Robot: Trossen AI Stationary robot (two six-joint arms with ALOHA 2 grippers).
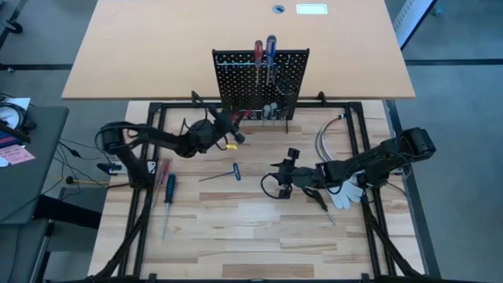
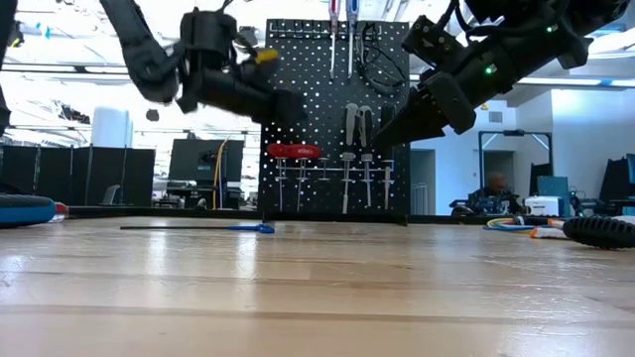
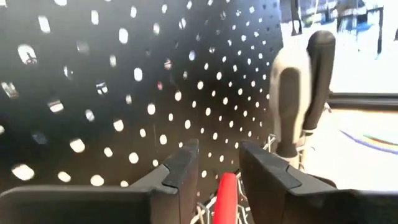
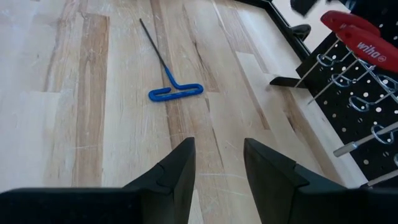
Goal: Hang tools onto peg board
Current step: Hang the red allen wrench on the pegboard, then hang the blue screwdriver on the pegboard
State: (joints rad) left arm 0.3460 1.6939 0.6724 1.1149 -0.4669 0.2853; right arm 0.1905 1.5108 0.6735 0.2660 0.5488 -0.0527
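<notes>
Left gripper [image 1: 233,132] sits right at the lower left of the peg board [image 1: 291,63], fingers apart with a gap. In the left wrist view the red-handled tool [image 3: 226,194] shows between the fingers [image 3: 180,171], but no pad visibly presses it. The low view shows that red handle [image 2: 294,151] seated on the board's lower hook row. My read: a release, jaws spread so the tool hangs free on its hook.

Right gripper [image 1: 286,178] hovers over the wood table [image 1: 236,228] to the right of centre, fingers apart, nothing between them. It looks toward the blue T-handle key [image 4: 175,92] lying flat on the table.

Board stands upright at the far edge of the table. Two screwdrivers, red [image 1: 258,49] and blue [image 1: 271,43], hang high on it; grey-handled ones hang lower. More tools, a red screwdriver [image 1: 161,174] and a blue one [image 1: 170,189], lie on the left, still to hang. White glove [image 1: 346,192] lies under the right arm.
</notes>
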